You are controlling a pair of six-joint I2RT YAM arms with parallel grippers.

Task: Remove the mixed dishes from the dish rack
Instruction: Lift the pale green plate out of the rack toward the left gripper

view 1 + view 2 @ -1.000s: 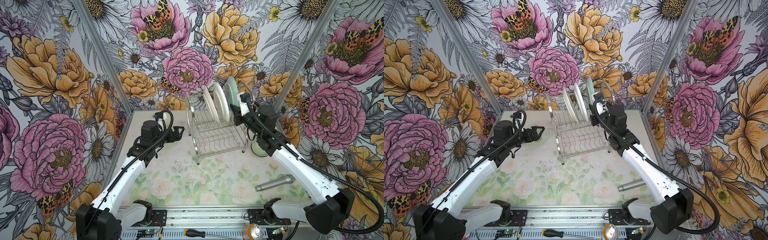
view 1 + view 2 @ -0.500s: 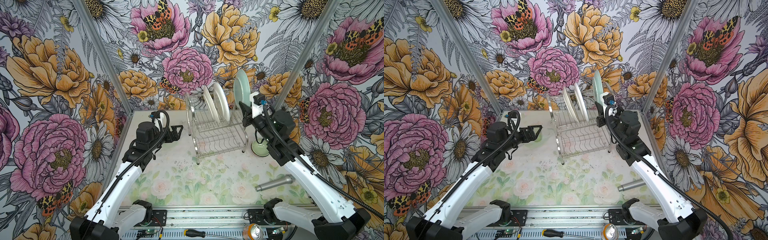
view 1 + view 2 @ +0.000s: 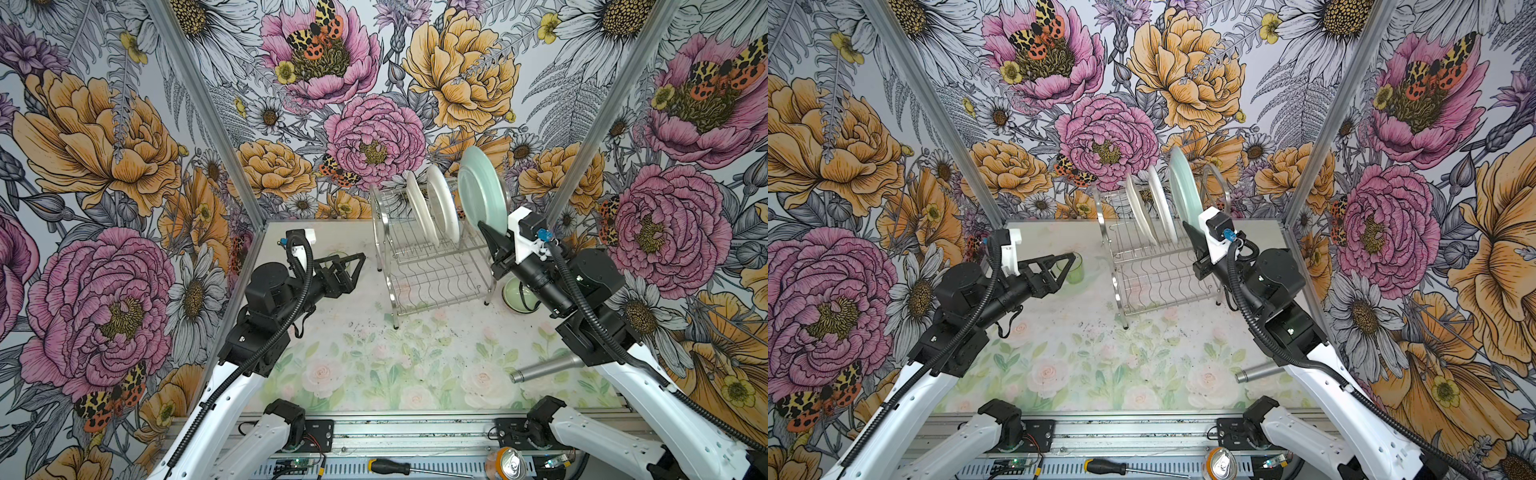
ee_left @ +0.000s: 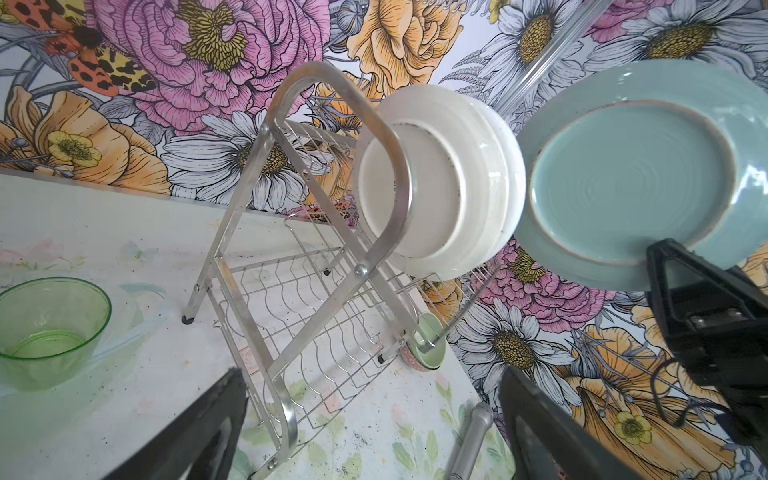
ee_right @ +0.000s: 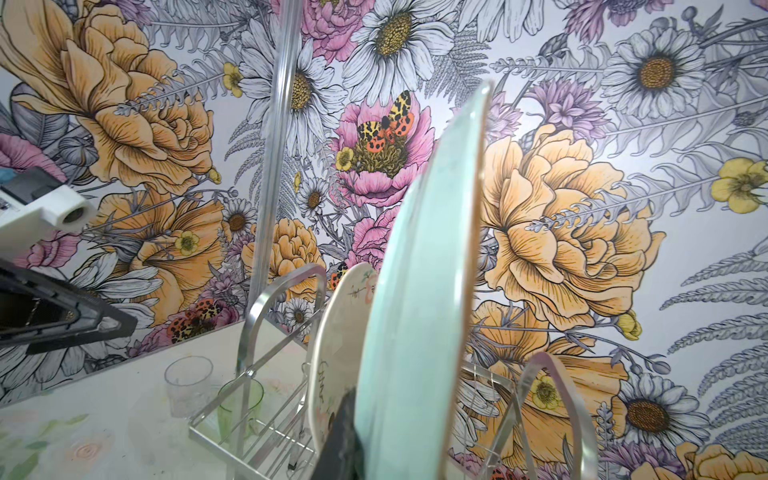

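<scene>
My right gripper [image 3: 495,233] is shut on the lower rim of the mint green plate [image 3: 480,187], holding it upright above the right end of the dish rack [image 3: 436,266]. In the right wrist view the plate [image 5: 419,311] is edge-on, with one black finger [image 5: 345,432] against it. Two white plates [image 3: 420,212] [image 3: 444,208] stand in the rack's upper slots. My left gripper [image 3: 356,264] hangs open left of the rack, near the green tumbler [image 3: 1074,268]. A clear glass [image 5: 187,384] stands beside the tumbler [image 5: 241,405]. The left wrist view shows that gripper [image 4: 370,428] holding nothing.
A pale green bowl [image 3: 515,293] sits on the table right of the rack, under my right arm. A grey metal cylinder [image 3: 548,368] lies at the front right. A screwdriver [image 3: 399,466] and a can [image 3: 505,461] rest on the front rail. Flowered walls close in three sides.
My right gripper has lifted the mint green plate up out of its slot and drawn it slightly right. The left arm has pulled back a little to the left, still open.
</scene>
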